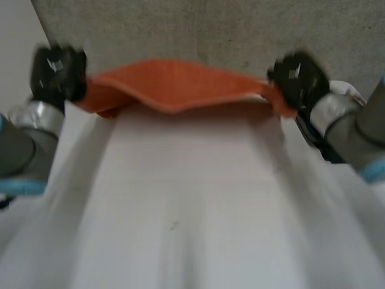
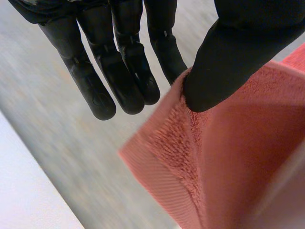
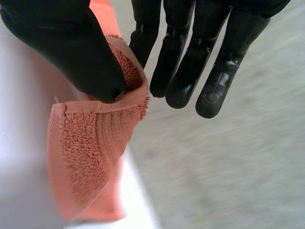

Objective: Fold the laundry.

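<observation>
An orange towel (image 1: 174, 90) hangs stretched between my two hands above the far edge of the white table (image 1: 180, 198). My left hand (image 1: 58, 72) holds its left end; in the left wrist view the thumb (image 2: 228, 62) pinches the towel's corner (image 2: 200, 157) against a finger, the other fingers (image 2: 114, 71) straight. My right hand (image 1: 298, 78) holds the right end; in the right wrist view its thumb (image 3: 71, 52) presses the towel's corner (image 3: 95, 152) against the first finger, with the remaining fingers (image 3: 209, 57) straight. The towel sags in the middle.
A grey wall (image 1: 198, 30) lies beyond the table's far edge. The table's white top spreads toward me below the towel. Both forearms (image 1: 24, 150) flank the table at its sides.
</observation>
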